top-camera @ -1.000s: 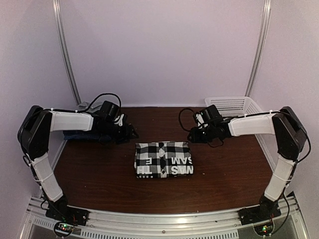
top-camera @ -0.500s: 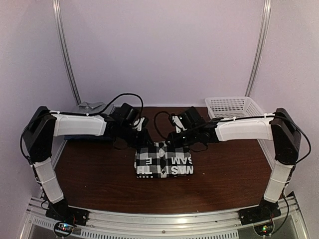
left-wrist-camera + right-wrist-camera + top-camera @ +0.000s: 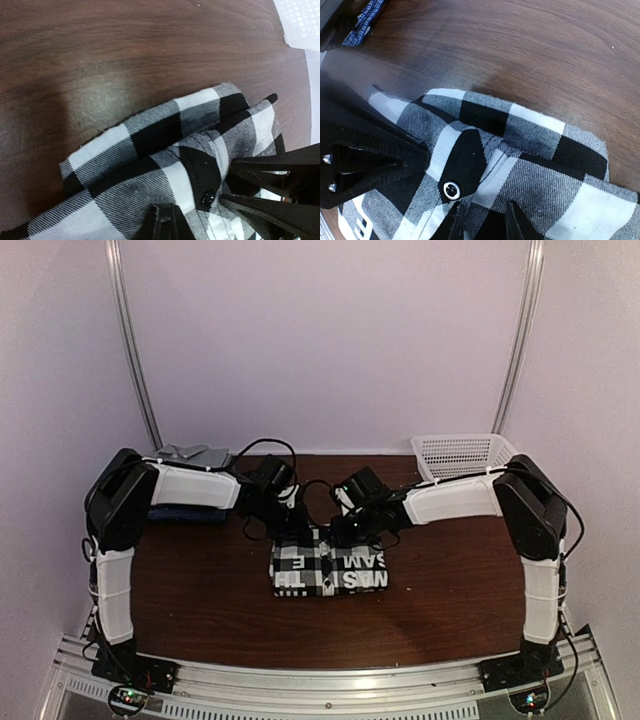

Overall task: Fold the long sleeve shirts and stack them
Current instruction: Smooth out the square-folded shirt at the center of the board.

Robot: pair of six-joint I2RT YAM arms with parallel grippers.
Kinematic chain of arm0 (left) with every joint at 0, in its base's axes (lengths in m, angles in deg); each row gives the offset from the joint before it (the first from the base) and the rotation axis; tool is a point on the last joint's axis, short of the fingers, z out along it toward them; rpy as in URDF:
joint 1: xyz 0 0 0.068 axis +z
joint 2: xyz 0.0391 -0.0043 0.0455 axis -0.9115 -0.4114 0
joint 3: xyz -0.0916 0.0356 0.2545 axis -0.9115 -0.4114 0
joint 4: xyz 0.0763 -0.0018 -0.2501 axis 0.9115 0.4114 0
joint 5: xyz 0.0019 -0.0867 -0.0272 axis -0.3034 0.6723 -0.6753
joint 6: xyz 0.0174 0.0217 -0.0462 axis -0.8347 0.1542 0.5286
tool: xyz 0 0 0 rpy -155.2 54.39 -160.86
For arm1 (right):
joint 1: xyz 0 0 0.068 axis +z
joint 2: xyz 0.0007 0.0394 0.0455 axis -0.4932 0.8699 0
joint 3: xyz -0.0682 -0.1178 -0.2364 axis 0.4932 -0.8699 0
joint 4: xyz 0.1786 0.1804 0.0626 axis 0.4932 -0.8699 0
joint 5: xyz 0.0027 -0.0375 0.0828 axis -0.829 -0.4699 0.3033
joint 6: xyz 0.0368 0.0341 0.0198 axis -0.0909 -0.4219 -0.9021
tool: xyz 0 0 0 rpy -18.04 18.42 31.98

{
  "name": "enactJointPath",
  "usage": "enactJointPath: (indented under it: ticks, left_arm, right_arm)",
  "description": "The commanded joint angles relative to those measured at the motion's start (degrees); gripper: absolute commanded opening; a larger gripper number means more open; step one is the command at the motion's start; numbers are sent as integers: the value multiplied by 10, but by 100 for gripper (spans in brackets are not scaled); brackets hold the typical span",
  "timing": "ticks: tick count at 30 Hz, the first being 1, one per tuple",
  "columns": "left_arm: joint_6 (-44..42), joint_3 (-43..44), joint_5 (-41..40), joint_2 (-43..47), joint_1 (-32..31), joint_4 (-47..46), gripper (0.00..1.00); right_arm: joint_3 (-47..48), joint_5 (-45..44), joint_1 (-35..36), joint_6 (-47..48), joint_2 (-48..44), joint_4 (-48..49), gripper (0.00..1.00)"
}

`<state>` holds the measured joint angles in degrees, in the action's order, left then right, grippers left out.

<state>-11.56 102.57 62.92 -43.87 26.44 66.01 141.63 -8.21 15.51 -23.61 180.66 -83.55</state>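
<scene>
Two tools point(image 3: 297, 532) point(image 3: 342, 532) on plaid shirt point(image 3: 330, 568) edge.

Left gripper point(image 3: 293, 530) and right gripper point(image 3: 340, 532) crowd the far edge of the plaid shirt point(image 3: 330, 568); bare table point(image 3: 330, 630) nearer, basket point(image 3: 465, 452) far right.

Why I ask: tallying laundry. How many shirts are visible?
3: plaid shirt folded at centre, dark blue shirt at the left edge, grey shirt behind it; more may be hidden.

We see the left arm point(image 3: 192, 485) and right arm point(image 3: 452, 502) alike — white shells, black joints, looping black cables point(image 3: 262, 444); black wedge-shaped fingers point(image 3: 370, 145) carry two silver screws point(image 3: 327, 159).
</scene>
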Motion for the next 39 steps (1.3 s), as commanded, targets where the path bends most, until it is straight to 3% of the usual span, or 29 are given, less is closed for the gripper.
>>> enactJointPath:
  ticks: [1, 28, 34, 39]
  left_arm:
    - [-9, 32, -2, -32, 21, 2, 9]
    - [-62, 89, -23, -75, 80, 59, 9]
    - [-70, 96, -33, -31, 81, 78, 10]
    - [-61, 46, -41, 43, 72, 73, 14]
  right_arm:
    - [24, 13, -27, -13, 31, 2, 32]
    - [-81, 156, -156, -57, -3, 90, 38]
    - [-86, 143, -155, -52, -52, 73, 39]
    - [-110, 120, -145, -35, -118, 54, 40]
